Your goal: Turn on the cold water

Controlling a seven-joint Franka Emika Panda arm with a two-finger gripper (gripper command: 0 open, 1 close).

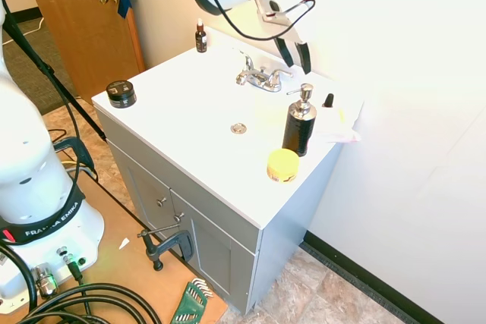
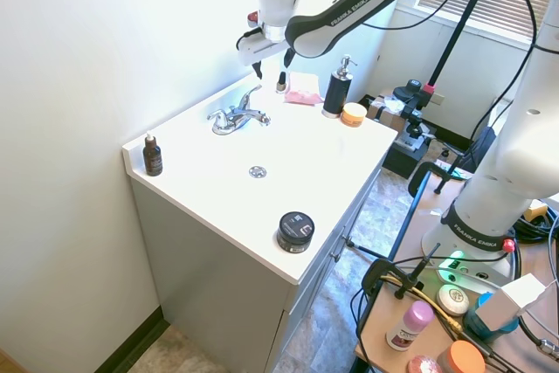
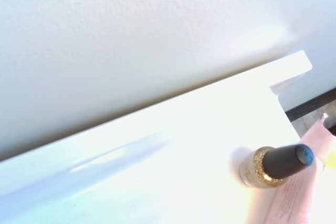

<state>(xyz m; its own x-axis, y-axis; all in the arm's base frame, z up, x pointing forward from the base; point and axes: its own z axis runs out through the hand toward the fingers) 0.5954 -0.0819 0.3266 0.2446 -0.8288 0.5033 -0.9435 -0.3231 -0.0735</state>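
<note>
black pump bottle, yellow jar, black tin

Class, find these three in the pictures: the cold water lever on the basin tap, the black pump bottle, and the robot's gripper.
cold water lever (image 1: 279, 75), first exterior view, on the chrome handle.
black pump bottle (image 1: 299, 130), first exterior view, on its black body.
gripper (image 1: 294, 54), first exterior view, midway between the open fingertips.

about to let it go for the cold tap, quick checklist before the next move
1. Gripper open: ok, fingers apart.
2. Gripper empty: ok.
3. Cold lever unobstructed from above: ok.
4. Gripper lined up over the lever: not ok, it hangs above and off toward the small dark-capped bottle.
5. Pump bottle away from the tap: ok, it stands apart from the tap, toward the counter's front.
6. Water off now: ok, no stream from the spout.
</note>
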